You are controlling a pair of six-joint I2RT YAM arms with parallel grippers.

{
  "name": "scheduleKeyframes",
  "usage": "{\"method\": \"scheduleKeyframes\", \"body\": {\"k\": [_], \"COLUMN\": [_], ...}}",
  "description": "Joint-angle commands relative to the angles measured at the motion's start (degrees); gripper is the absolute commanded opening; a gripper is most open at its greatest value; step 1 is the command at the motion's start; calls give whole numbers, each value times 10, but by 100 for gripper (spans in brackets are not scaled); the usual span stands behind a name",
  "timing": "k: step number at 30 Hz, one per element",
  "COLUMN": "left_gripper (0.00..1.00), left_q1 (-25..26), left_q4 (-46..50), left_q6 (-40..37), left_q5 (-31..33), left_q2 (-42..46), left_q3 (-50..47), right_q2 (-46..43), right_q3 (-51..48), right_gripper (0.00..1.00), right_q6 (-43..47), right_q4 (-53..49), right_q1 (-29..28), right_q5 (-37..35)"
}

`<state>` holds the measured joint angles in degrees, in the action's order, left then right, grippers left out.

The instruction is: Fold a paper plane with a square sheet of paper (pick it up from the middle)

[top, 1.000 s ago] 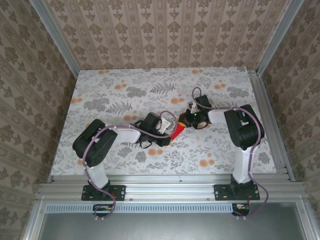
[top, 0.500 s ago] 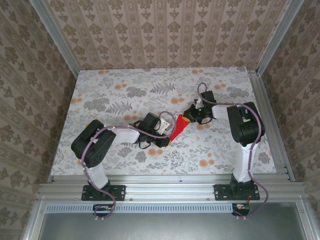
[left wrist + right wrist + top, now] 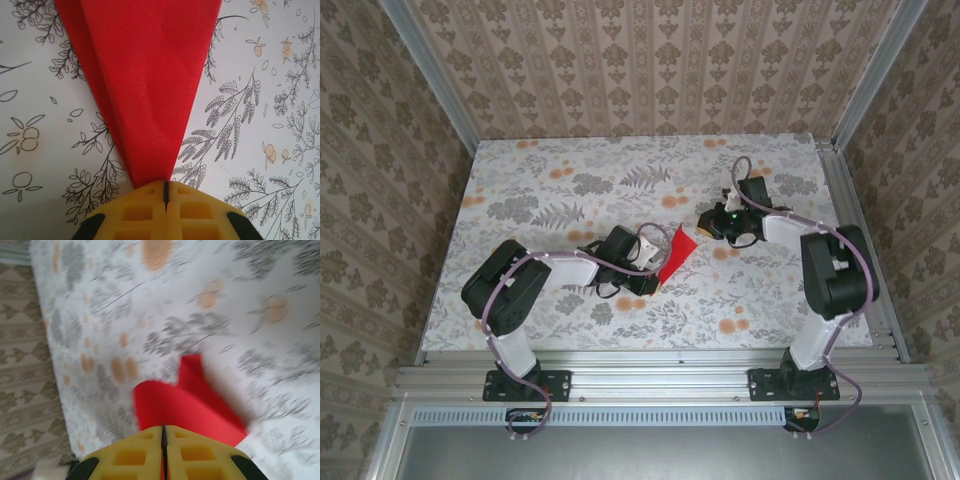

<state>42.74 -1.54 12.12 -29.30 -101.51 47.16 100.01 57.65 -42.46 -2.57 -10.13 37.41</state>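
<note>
Currently: the left gripper holds the paper plane by its point, and the slightly open right gripper sits off the plane's wide end.

On the grey-and-orange floral table [image 3: 550,190] we find the paper plane [image 3: 677,252] at mid-table. It is thin, bright red paper folded to a narrow pointed triangle, its long axis running near-left to far-right. We cannot tell whether it rests flat or is held raised. Its layers fan out smoothly from the tip, with one fold edge visible and no pale reverse showing. The left gripper [image 3: 165,186] has its yellow jaws pressed together on the narrow tip. The right gripper [image 3: 163,427], jaws slightly open, sits near the wide far end. The overhead view suggests a small gap there, so we cannot confirm contact. We judge the right arm the nearer for work on that end.
</note>
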Motion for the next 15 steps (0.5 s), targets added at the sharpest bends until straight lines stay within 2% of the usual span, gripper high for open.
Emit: {"method": "scheduleKeyframes", "body": {"k": [1,4,8,15], "left_gripper": [1,1,1,1], "left_q1": [1,1,0,0], "left_q4": [107,102,99,97], "left_q6": [-12,-9,-7,-6], "left_q5": [21,19,15,14], "left_q2": [-30,-27,-24,-15], "left_q3": [-18,-19,-18,-20], "right_q2": [-31,-33,-4,49], "right_q3": [-39,-69,-67,-48], "right_gripper": [12,12,11,10], "right_q6": [-43,-99,-126,-112], "right_q4": [31,89,120,100], "right_q1": [-44,-79,-123,-135], "right_q5": [37,29,9,-26]}}
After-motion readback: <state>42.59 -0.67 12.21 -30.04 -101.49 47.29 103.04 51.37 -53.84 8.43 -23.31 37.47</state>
